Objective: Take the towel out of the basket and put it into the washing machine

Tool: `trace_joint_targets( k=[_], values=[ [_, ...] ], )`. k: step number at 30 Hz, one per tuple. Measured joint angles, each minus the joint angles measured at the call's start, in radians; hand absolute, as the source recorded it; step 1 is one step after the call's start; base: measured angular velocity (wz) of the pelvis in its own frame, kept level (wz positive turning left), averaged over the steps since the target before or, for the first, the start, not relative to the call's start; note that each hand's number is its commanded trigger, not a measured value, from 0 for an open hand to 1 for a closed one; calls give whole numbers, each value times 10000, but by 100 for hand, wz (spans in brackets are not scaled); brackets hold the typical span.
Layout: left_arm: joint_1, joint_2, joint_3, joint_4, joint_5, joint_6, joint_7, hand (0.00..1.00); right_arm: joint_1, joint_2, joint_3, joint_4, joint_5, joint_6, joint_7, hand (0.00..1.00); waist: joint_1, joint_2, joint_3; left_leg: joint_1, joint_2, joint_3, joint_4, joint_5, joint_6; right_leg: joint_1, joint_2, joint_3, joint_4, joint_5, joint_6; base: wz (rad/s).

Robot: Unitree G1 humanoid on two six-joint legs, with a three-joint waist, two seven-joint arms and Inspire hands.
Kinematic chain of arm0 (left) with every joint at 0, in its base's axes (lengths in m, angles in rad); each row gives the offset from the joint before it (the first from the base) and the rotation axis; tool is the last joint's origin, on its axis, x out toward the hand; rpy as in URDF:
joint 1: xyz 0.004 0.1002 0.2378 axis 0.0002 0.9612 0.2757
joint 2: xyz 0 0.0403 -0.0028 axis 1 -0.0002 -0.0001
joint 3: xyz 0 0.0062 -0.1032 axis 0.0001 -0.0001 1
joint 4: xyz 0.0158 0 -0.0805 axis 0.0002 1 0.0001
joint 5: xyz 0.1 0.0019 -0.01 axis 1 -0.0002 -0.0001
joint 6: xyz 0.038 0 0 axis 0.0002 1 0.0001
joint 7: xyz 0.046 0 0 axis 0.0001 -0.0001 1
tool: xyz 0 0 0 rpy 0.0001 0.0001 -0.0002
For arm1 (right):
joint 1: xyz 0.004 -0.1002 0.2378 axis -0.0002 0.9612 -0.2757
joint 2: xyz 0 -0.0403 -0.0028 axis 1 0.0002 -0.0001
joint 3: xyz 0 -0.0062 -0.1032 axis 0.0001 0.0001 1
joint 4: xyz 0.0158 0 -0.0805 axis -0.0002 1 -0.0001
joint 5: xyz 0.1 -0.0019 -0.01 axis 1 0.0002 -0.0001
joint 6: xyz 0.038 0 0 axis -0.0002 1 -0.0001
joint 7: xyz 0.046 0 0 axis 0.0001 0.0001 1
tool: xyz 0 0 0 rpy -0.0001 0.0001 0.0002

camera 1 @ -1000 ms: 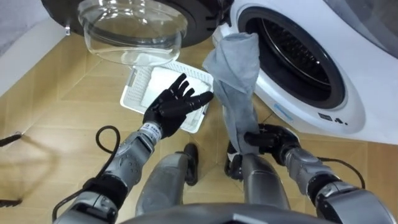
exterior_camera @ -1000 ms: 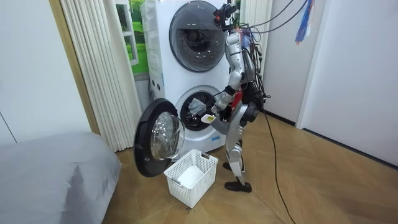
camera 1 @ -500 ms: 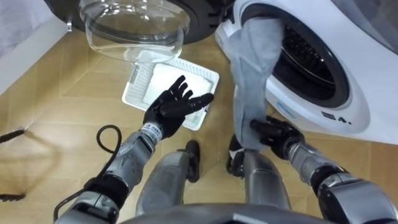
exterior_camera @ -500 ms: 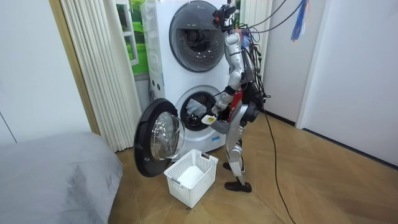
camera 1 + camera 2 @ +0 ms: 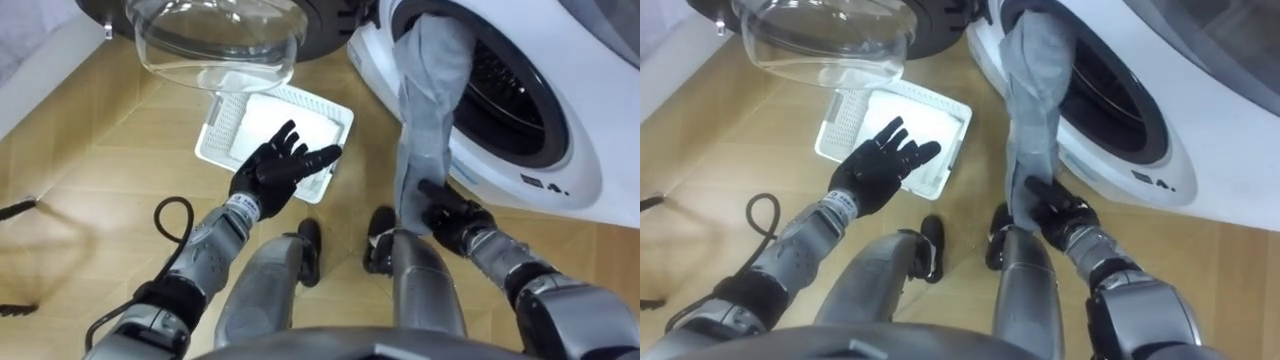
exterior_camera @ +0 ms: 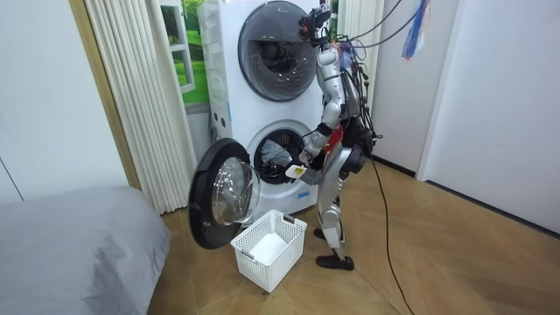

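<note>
Fingers of right hand (image 5: 452, 212) pinch towel (image 5: 430, 105) above wooden floor (image 5: 95, 160).

We can read no wording, number or sign here. On the white front of the washing machine (image 5: 600, 140), just below the rim of its open drum, we see a short dark line of print (image 5: 545, 183), too small to read. In the room view, any lettering on it or on the upper machine (image 6: 223, 52) is too distant to tell.
</note>
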Motion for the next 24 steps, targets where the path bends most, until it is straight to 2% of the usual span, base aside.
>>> trace_joint_targets(
  k=[6, 8, 10, 11, 14, 16, 17, 23, 24],
  values=[
    [137, 74, -11, -280, -188, 219, 428, 0, -125, -320, -538, 49, 1664, 103, -136, 100, -39, -65, -31, -143, -16, 3, 49, -19, 35, -151, -59, -22, 180, 8, -29, 0],
    [129, 92, -15, -342, -181, 217, 680, 0, -432, -437, -888, 35, 2064, 109, -321, 100, -185, -144, -38, -183, -22, 22, 98, -16, 41, -245, -124, 12, 336, -17, -32, 0],
    [91, 96, -43, -342, -163, 228, 842, 0, -663, -589, -1019, 32, 2552, 126, -565, 100, -181, -203, -50, -191, -12, 47, 137, -15, 44, -245, -128, 20, 354, -17, -32, 0],
    [49, 135, -20, -389, -174, 250, 910, 0, -796, -721, -1239, 28, 2891, 139, -848, 100, -174, -290, -39, -218, -10, 47, 175, -16, 45, -269, -143, 14, 401, -21, -32, 5],
    [53, 378, -31, -565, -337, 248, 1147, 0, -1102, -955, -1831, -87, 3491, 128, -1531, 100, -208, -543, -82, -425, -12, 57, 334, -32, 69, -456, -158, 16, 538, -28, -34, 2],
    [60, 408, -33, -749, -337, 262, 1366, 0, -1177, -1140, -2084, -558, 3586, 138, -2042, 100, -209, -644, -85, -577, -9, 67, 470, -44, 91, -604, -185, 23, 662, -29, -33, 0],
    [47, 404, -41, -844, -322, 279, 1484, 0, -1269, -1122, -2150, -721, 3721, 256, -2443, 100, -223, -681, -92, -653, -2, 73, 548, -53, 105, -664, -192, 24, 703, -27, -32, 0],
    [163, 364, -6, -1520, -113, 252, 1726, 0, -1597, -1112, -2532, -1145, 4606, 256, -3622, 100, -204, -710, -78, -687, -9, 258, 739, -100, 213, -743, -253, 159, 876, 0, 27, -3],
    [197, 365, 17, -1603, -84, 215, 1727, 0, -1666, -1115, -2545, -1168, 4706, 249, -3737, 93, -209, -724, -75, -684, -26, 354, 740, -103, 251, -809, -286, 244, 944, 7, 44, -14]
  ],
)
